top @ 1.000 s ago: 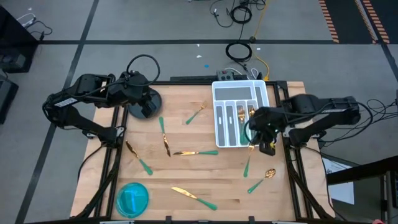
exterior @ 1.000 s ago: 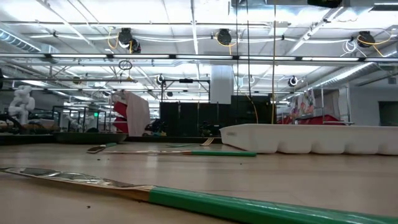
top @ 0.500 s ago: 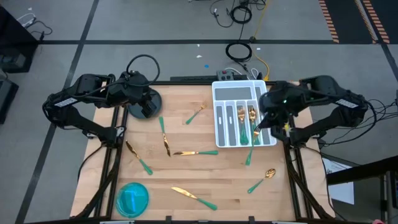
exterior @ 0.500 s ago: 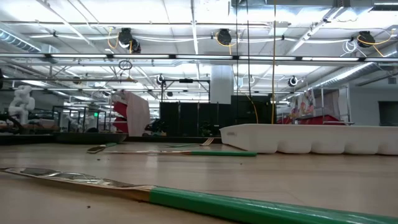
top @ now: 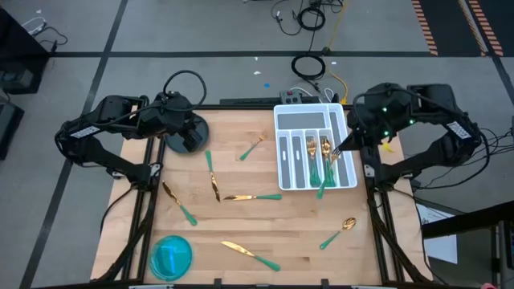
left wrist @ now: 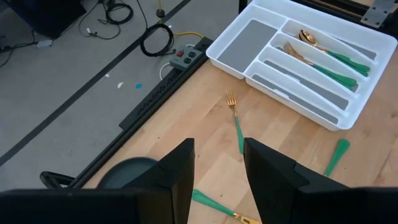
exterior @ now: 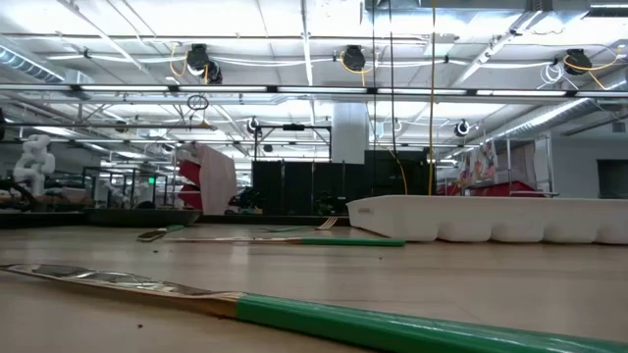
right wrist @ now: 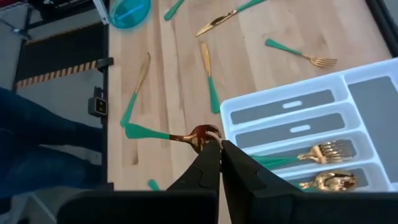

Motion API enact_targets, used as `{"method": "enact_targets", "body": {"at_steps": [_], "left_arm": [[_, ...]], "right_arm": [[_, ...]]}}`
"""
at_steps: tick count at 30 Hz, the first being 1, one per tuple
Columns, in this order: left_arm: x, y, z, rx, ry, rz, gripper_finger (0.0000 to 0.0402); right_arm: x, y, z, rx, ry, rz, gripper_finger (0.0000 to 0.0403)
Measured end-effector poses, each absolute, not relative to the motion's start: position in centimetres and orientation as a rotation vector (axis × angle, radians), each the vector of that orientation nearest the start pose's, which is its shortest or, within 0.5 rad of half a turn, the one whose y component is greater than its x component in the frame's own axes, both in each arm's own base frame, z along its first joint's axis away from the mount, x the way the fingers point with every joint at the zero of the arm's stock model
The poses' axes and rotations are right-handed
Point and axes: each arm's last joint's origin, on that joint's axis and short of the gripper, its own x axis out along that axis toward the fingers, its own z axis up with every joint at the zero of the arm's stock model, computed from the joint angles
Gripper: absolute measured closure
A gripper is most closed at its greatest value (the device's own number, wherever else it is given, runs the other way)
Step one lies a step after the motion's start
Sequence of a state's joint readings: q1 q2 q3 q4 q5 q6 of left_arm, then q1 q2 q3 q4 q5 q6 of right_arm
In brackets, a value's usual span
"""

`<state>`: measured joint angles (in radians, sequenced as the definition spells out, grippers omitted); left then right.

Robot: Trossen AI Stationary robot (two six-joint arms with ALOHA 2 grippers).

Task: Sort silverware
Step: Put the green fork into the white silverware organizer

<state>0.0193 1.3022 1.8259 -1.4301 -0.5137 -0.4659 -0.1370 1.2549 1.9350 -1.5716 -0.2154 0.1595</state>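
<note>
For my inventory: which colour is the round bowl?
Translucent blue bowl; the high view shows it best.

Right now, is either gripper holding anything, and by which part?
The right gripper holds a green-handled fork with gold tines, pinched at the tine end, handle sticking out free. The left gripper holds nothing.
</note>
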Motion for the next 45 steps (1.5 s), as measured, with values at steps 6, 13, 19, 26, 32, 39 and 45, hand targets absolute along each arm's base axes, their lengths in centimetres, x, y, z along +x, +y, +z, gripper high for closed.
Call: {"method": "enact_targets", "body": {"at_steps": [6, 13, 19, 26, 32, 39, 45], "left_arm": [[19.4, 1.8, 45.7, -0.205, 0.758, 0.692, 0.0256], [20.1, 1.8, 45.3, -0.213, 0.775, 0.702, 0.0256], [20.4, 1.8, 45.1, -0.209, 0.785, 0.703, 0.0256], [20.4, 1.8, 45.1, -0.209, 0.785, 0.703, 0.0256], [20.4, 1.8, 45.1, -0.209, 0.785, 0.703, 0.0256], [20.4, 1.8, 45.1, -0.209, 0.785, 0.703, 0.0256], [20.4, 1.8, 45.1, -0.208, 0.786, 0.703, 0.0256]], "right_arm": [[15.4, -2.5, 47.9, 0.280, 0.883, 0.003, 0.0403], [15.8, -4.2, 47.7, 0.237, 0.880, 0.018, 0.0403], [16.1, -5.9, 47.4, 0.188, 0.884, -0.006, 0.0403], [16.3, -8.3, 46.9, 0.129, 0.904, -0.051, 0.0403], [16.9, -11.2, 45.9, 0.098, 0.947, -0.088, 0.0403], [17.4, -14.8, 44.5, 0.095, 1.010, -0.120, 0.0403], [16.6, -17.7, 43.5, 0.129, 1.052, -0.198, 0.0403]]}}
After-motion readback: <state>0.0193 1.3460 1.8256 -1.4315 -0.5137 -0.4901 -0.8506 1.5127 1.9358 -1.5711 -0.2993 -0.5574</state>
